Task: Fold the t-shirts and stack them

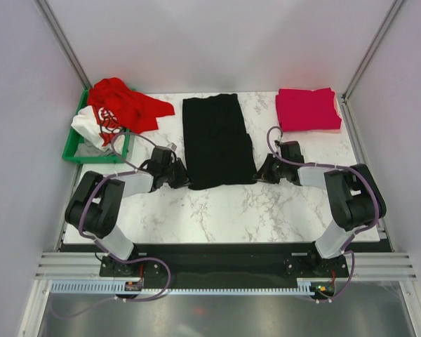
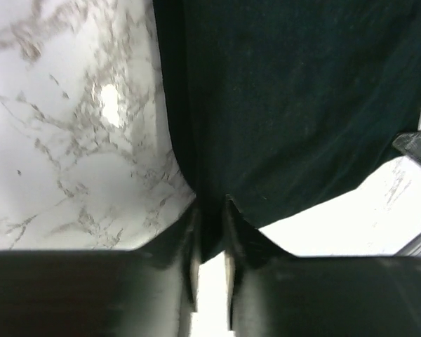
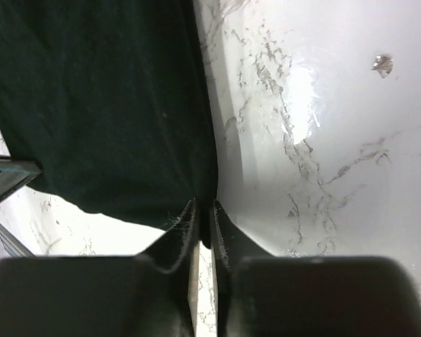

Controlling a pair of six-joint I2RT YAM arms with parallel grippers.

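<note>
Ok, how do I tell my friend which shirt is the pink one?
On the marble table, look at the far right corner. The crimson-pink t-shirt lies there alone, folded flat. The black t-shirt stretches down the middle, and the red t-shirt sits crumpled on the green bin.

White marble table (image 1: 231, 210); plain pale walls (image 1: 217, 42); aluminium corner posts (image 1: 63, 42).

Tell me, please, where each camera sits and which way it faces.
Top external: above and behind the arms' bases, looking down on the table; both arms show whole.
Left wrist: on the left arm, facing down past the left gripper, which pinches a near corner of the black t-shirt.
Right wrist: likewise on the right arm; the right gripper pinches the other near corner.
Shared: all three show the black t-shirt.
</note>
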